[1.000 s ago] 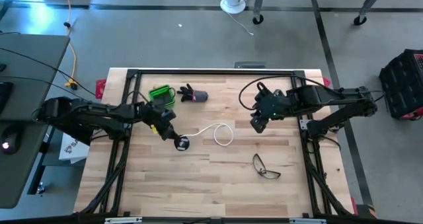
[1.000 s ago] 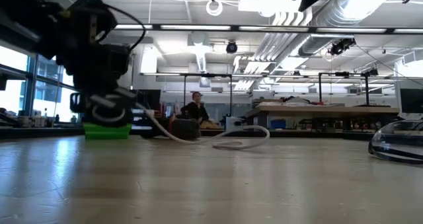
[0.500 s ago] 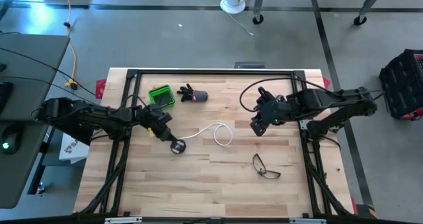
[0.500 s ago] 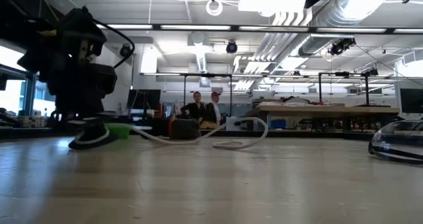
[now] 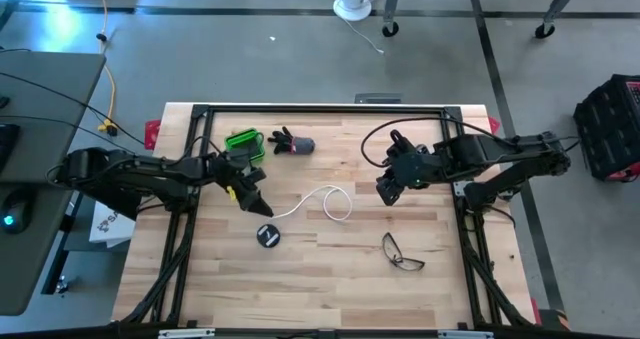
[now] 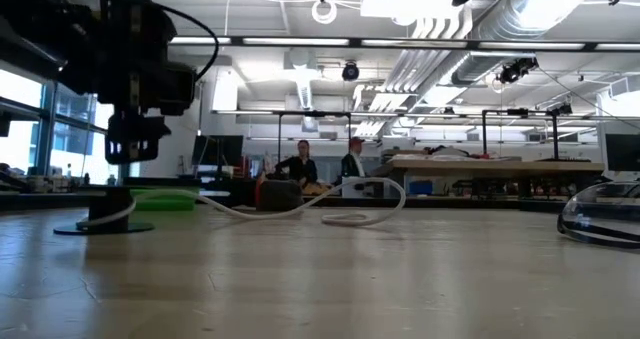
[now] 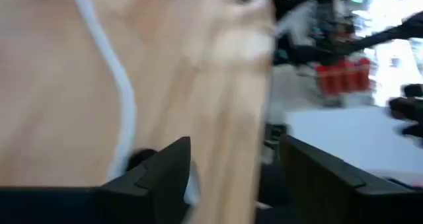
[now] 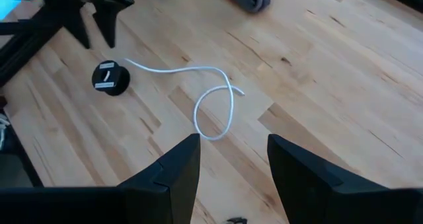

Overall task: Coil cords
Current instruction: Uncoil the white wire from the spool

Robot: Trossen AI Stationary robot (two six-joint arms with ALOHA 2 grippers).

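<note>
Black left gripper (image 5: 260, 207) spread wide above the reel (image 5: 267, 236); nothing held.
You will find the small round black reel lying flat on the wooden table (image 5: 330, 279), just below the left fingertips. Its white cord (image 5: 318, 198) runs away from the reel into a loose loop. Beyond the loop, the right gripper (image 5: 385, 192) hovers with parted, empty fingers.

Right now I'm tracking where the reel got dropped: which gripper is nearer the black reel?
The left gripper, open just above the black reel lying flat on the table. The right gripper hovers well across, beyond the white cord loop.
</note>
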